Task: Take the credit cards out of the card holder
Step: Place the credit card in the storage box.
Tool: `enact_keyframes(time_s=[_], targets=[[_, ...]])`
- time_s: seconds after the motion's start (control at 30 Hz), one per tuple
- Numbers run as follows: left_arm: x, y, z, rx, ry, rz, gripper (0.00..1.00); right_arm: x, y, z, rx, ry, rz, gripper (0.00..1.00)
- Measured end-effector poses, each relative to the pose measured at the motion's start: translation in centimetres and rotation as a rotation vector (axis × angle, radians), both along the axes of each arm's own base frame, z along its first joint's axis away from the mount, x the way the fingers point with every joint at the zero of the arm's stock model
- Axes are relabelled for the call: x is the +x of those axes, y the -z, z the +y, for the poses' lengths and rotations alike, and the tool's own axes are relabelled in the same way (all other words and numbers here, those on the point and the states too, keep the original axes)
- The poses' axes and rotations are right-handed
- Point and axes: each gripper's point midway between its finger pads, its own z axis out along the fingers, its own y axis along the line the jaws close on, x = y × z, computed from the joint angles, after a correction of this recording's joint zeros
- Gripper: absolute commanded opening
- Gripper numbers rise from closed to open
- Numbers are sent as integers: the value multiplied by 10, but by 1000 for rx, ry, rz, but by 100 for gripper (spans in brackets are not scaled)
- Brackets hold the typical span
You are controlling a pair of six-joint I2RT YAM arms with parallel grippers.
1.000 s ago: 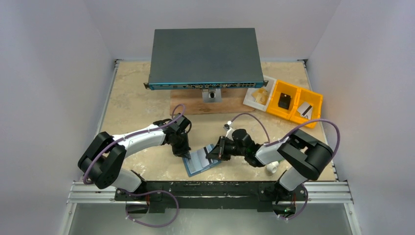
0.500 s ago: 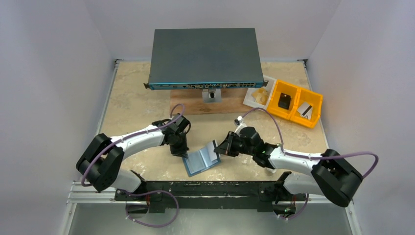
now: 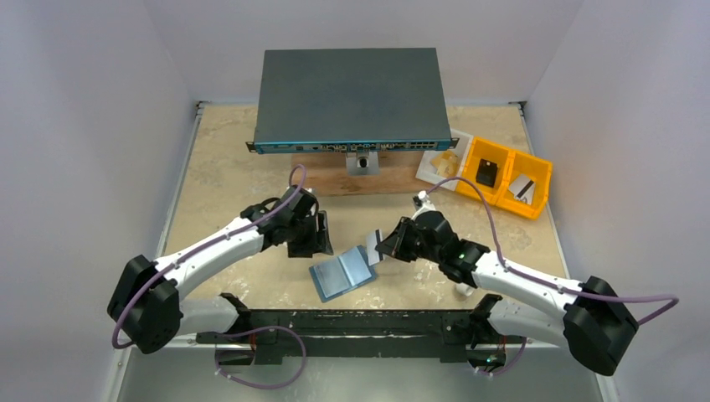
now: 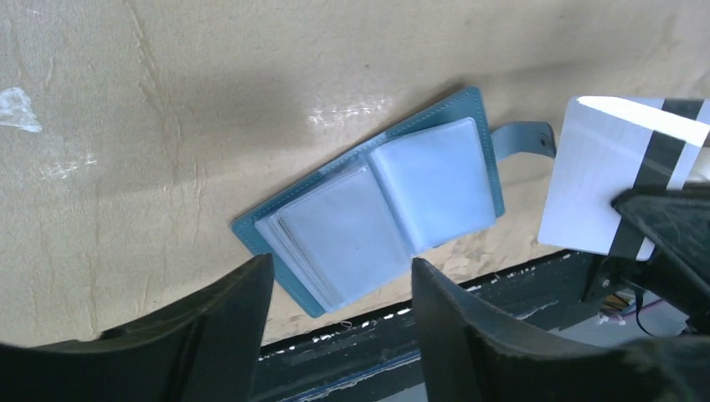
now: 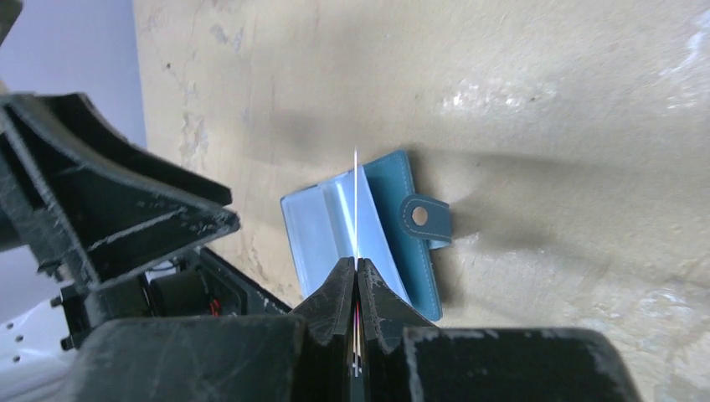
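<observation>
From above, your holder [image 3: 342, 275] lies open on the table [image 3: 234, 167], with the left gripper [image 3: 308, 243] spread-jawed at its 11 o'clock, pinning nothing. Left wrist: a card [image 4: 599, 188] hangs clear at the holder's 3 o'clock. Right wrist: your right gripper [image 5: 357, 270] pinches it edge-on, ready to carry off.

Your way down onto the open card holder [image 3: 342, 275] is free: its upper face lies uncovered, flat on the table [image 3: 219, 172] near the front rail [image 3: 360, 319]. The left gripper [image 3: 311, 241] hangs raised just behind its left end, jaws apart, not touching. The right gripper [image 3: 387, 244] stands just off its right edge, clamped on a credit card [image 3: 373, 255] held on edge; that side is blocked. Bare table shows between the two grippers. Behind, the large dark grey box [image 3: 350, 99] on its wooden board [image 3: 331, 182] closes the rear centre. The yellow bins [image 3: 504, 174] and a white tray [image 3: 441, 165] occupy the rear right. The left side is bare.
</observation>
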Motion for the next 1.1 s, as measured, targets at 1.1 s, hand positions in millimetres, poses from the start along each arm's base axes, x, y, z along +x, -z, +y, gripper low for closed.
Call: enact_keyframes(time_s=[1.1], targets=[[-11, -49, -12, -99, 192, -70, 81, 166, -67, -305, -370, 882, 54, 0]])
